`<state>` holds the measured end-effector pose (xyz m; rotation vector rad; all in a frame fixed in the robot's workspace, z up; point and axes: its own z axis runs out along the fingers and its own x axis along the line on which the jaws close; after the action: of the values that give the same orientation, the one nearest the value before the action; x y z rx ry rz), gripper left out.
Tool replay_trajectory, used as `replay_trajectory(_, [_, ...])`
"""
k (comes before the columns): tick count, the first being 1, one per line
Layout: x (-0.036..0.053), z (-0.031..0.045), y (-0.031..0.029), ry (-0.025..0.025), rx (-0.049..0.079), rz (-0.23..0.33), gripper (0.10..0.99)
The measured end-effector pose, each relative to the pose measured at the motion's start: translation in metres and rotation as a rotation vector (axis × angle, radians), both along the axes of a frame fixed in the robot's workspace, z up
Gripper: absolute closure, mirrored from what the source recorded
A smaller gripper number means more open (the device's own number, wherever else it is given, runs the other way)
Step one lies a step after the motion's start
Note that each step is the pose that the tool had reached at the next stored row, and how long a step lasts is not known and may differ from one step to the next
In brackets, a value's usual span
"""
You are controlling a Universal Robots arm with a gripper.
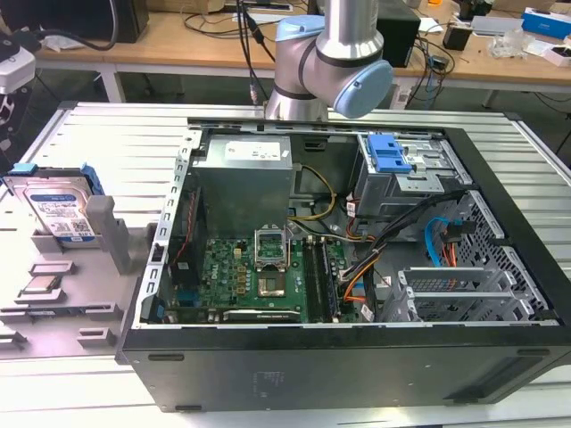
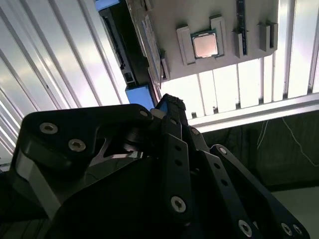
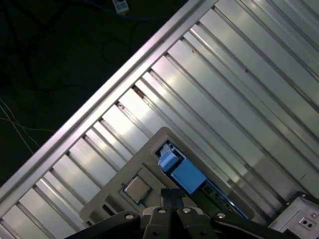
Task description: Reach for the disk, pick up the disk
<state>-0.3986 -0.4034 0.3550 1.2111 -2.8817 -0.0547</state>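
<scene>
Reach step: we see the gripper (image 3: 172, 195) short of the disk (image 3: 186, 175), jaws closed and empty; a grasp, we judge, requires opening them first.

Bright, seemingly overhead light; glare on ribbed table (image 3: 214, 74), tool (image 2: 169, 104) in shadow

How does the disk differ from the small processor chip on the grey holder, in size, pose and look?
The disk is much larger than the processor chip. The disk stands on edge, leaning in its slot; the processor chip lies flat. The disk has a blue-and-white label and blue rails; the processor chip is plain silver. Both rest on the grey holder.
</scene>
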Motion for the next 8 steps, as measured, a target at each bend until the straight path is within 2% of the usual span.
replay_trajectory(8, [0.0, 0.0, 0.0, 0.0, 0.0, 0.075, 0.98])
